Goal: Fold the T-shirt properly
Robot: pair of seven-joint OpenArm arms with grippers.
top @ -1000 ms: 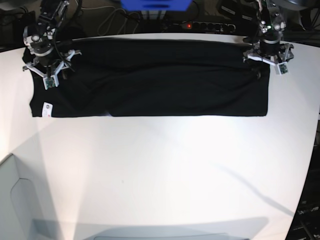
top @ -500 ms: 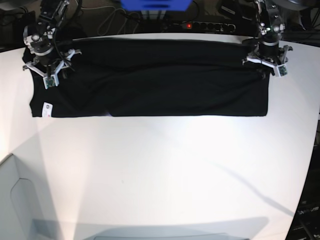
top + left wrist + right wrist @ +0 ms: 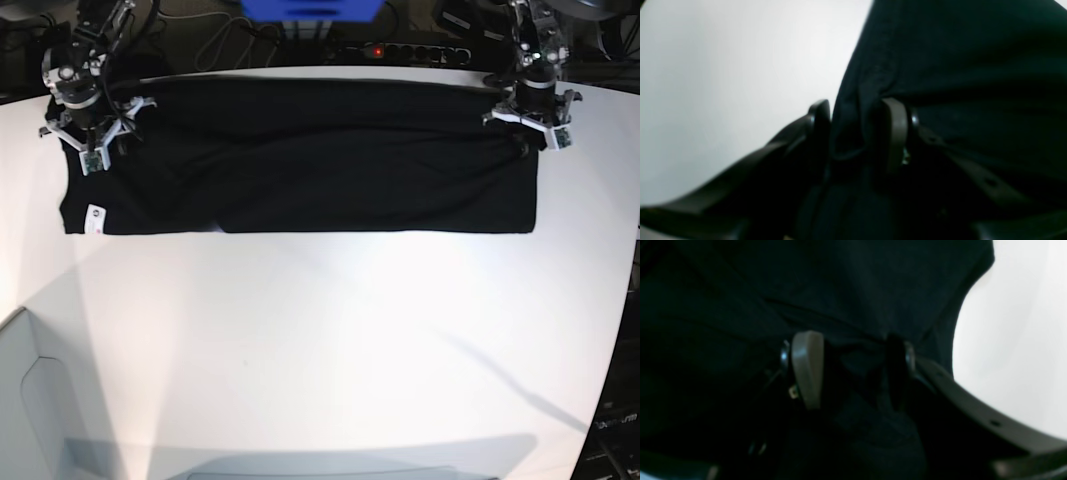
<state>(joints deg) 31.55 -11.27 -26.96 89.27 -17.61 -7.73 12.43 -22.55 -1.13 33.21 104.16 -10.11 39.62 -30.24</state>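
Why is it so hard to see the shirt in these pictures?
Base view: the black shirt shows almost no folds, while glare whitens the table. Left wrist view: fingers and cloth are blurry and dark. Right wrist view: nearly all black, soft focus.

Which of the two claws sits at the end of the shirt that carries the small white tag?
The right claw, at the base view's left. The white tag lies at that end of the T-shirt; the left claw is at the opposite end.

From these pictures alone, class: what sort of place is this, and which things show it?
Probably a robotics lab: a white table with a black T-shirt spread between two arms, a power strip and cables behind.
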